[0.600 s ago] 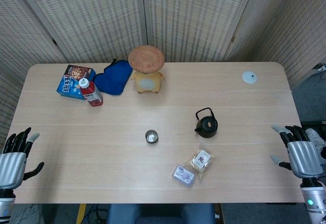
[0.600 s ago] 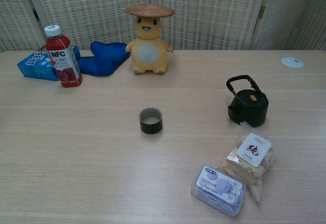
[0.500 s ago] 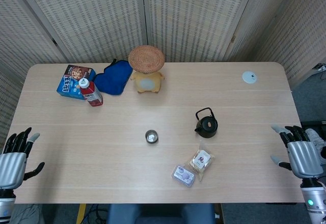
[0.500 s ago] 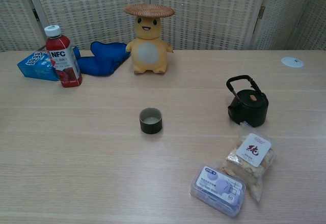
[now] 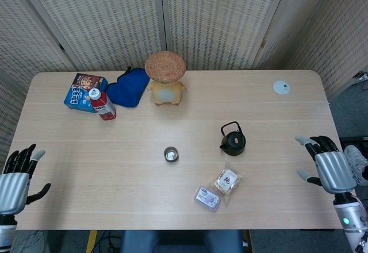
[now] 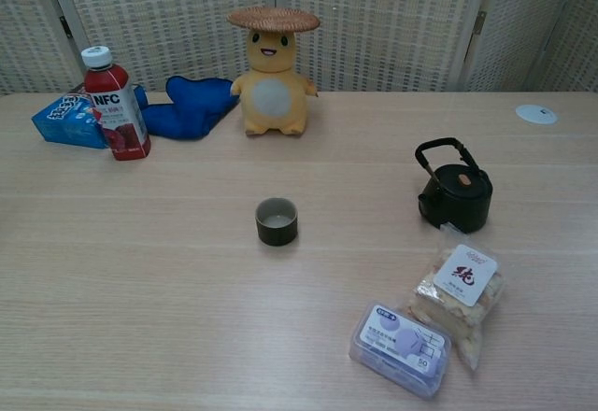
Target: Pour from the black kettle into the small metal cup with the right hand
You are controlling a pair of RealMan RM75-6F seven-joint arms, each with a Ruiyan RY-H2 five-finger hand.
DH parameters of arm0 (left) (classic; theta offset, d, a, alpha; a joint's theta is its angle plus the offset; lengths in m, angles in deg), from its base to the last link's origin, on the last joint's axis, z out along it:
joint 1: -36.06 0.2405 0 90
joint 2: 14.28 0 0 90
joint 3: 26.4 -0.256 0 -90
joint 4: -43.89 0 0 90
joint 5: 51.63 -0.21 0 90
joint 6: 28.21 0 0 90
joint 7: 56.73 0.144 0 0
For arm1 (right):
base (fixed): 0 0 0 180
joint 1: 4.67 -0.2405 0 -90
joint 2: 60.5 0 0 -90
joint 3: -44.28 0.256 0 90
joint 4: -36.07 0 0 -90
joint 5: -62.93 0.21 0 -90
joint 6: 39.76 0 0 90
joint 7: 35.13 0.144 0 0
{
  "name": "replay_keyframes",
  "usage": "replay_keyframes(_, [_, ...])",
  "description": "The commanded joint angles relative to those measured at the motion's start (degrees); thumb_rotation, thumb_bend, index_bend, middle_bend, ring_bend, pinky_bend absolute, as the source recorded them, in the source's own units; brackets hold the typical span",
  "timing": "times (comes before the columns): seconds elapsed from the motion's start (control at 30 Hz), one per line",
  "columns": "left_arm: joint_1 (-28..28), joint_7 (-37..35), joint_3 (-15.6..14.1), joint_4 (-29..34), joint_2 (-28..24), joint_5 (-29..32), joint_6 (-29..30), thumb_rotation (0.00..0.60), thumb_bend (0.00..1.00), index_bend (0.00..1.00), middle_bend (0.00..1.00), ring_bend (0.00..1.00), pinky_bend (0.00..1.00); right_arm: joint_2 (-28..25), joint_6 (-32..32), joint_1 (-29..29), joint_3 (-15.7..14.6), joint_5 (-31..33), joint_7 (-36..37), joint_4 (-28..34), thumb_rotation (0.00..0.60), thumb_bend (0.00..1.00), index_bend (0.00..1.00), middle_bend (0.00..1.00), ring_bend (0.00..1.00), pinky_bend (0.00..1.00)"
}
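The black kettle (image 5: 233, 142) (image 6: 456, 194) stands upright right of the table's middle, its handle raised. The small metal cup (image 5: 171, 154) (image 6: 277, 221) sits at the centre, well to the kettle's left. My right hand (image 5: 327, 165) is open over the table's right edge, fingers spread, well clear of the kettle. My left hand (image 5: 16, 173) is open over the left edge, holding nothing. Neither hand shows in the chest view.
A snack bag (image 5: 227, 180) and a small plastic box (image 5: 207, 198) lie just in front of the kettle. At the back stand a yellow plush with a straw hat (image 5: 165, 80), a blue cloth (image 5: 128, 88), a red bottle (image 5: 102, 103) and a blue box (image 5: 82, 92). A white disc (image 5: 281, 87) lies far right.
My right hand has moved inward to the left, over the table's right edge. The left hand, kettle and cup have not moved.
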Motion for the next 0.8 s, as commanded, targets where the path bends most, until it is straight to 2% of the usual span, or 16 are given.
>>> replay_keyframes(0.03, [0.14,0.08,-0.02,0.10,-0.15,0.04,0.16,0.600,0.24,0.13,0.00,0.06,0.00,-2.14,-6.10,-4.21,0.74,0.17,-0.73,2.14,0.600,0.08,0.21,0.30,0.20,0.19])
replay_keyframes(0.2, [0.35,0.33,-0.05,0.47,-0.36,0.29,0.22,0.600,0.24,0.13,0.00,0.06,0.00,-2.89,-15.18,-10.69,2.50,1.94,-0.42,3.35,0.600,0.08,0.17,0.28,0.19,0.19])
replay_keyframes(0.4, [0.41,0.88,-0.18,0.81,-0.41,0.59,-0.15,0.600,0.24,0.13,0.00,0.06,0.00,0.20,-23.88,-17.91,4.41,4.40,-0.63,1.16,0.600,0.08,0.15,0.24,0.07,0.13])
replay_keyframes(0.63, [0.27,1.47,-0.23,1.14,-0.42,0.80,-0.65,0.600,0.24,0.13,0.00,0.06,0.00,5.21,-33.89,-26.02,6.78,10.62,-0.75,-3.93,0.600,0.08,0.15,0.24,0.05,0.11])
replay_keyframes(0.8, [0.53,1.97,-0.33,1.08,-0.32,1.04,-0.53,0.600,0.24,0.13,0.00,0.06,0.00,8.49,-39.20,-30.57,7.39,14.37,-1.81,-7.93,0.600,0.08,0.15,0.24,0.05,0.11])
